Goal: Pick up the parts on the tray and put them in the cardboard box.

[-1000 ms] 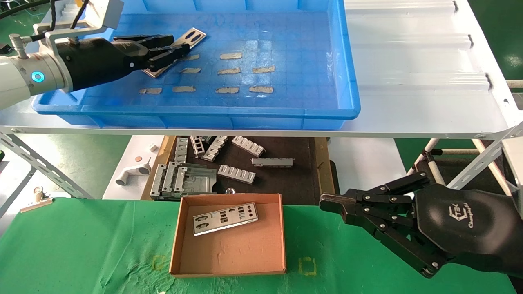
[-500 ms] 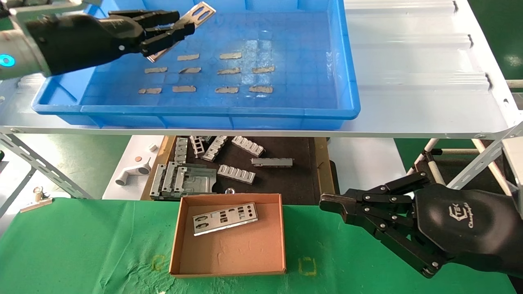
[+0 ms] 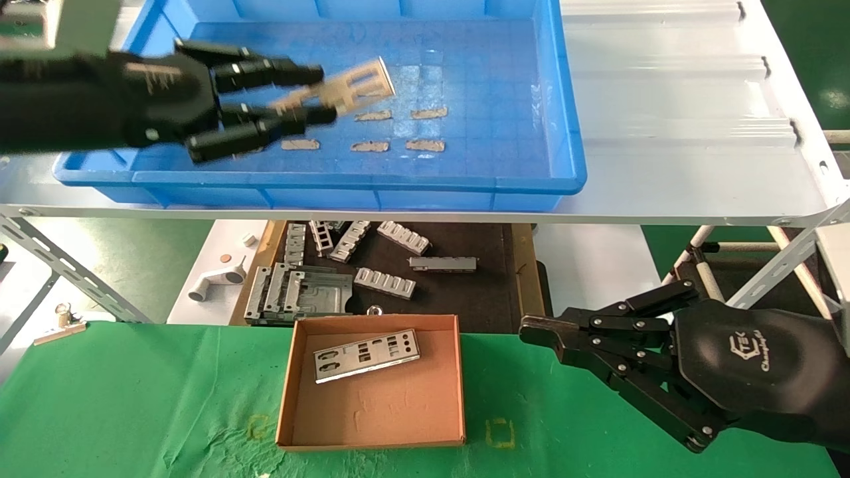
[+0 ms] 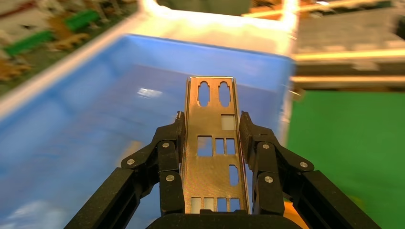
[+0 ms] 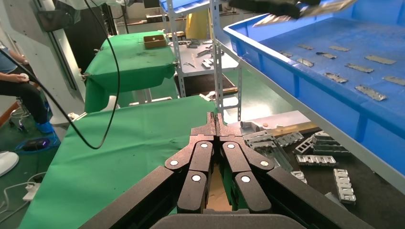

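My left gripper is shut on a silver punched part, held in the air above the blue tray. In the left wrist view the part stands lengthwise between the two fingers, gripped by its long edges. Another part lies flat in the cardboard box on the green cloth below. My right gripper is shut with nothing in it, parked low at the right of the box; in the right wrist view its tips touch.
Tan tape strips dot the tray floor. Grey ribbed bracket pieces lie on a dark mat under the white shelf. A white pipe fitting sits left of the mat. Green cloth surrounds the box.
The left gripper has lifted the part off the tray floor and swung it toward the tray's middle and front, turning it level. The right arm has stayed still.
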`<state>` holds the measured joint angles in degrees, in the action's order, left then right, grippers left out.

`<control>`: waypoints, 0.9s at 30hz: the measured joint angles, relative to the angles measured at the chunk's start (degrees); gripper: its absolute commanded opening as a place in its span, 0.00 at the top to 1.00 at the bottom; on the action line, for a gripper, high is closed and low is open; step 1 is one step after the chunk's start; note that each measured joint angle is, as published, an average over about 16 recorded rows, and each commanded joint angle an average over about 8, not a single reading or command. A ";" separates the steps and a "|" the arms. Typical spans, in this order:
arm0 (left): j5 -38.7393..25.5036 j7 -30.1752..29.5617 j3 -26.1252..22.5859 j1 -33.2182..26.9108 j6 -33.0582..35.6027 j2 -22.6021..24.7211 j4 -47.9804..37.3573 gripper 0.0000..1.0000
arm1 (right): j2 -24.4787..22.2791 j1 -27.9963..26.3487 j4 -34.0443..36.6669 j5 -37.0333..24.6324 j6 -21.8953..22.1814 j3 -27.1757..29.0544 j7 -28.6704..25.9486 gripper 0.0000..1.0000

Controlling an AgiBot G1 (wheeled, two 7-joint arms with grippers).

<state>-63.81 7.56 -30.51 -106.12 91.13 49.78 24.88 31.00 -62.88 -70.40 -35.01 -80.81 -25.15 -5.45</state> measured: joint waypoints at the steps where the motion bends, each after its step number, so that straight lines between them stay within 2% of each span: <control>1: 0.84 -0.93 -0.52 1.03 0.15 -0.79 2.54 1.00 | 0.00 0.00 0.00 0.00 0.00 0.00 0.00 1.00; 8: 5.82 -7.63 -4.31 9.76 -1.99 -6.06 20.28 1.00 | 0.00 0.00 0.00 0.00 0.00 0.00 0.00 1.00; 14: 4.75 -10.42 -7.10 17.31 -7.67 -8.32 30.17 1.00 | 0.00 0.00 0.00 0.00 0.00 0.00 0.00 1.00; 20: 0.43 -11.12 -9.61 24.29 -15.03 -7.46 34.15 1.00 | 0.00 0.00 0.00 0.00 0.00 0.00 0.00 1.00; 27: -4.06 -10.46 -11.88 29.83 -22.29 -4.85 33.29 1.00 | 0.00 0.00 0.00 0.00 0.00 0.00 0.00 1.00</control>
<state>-67.87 -2.90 -42.39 -76.29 68.84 44.93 58.17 31.00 -62.88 -70.40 -35.00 -80.81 -25.15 -5.45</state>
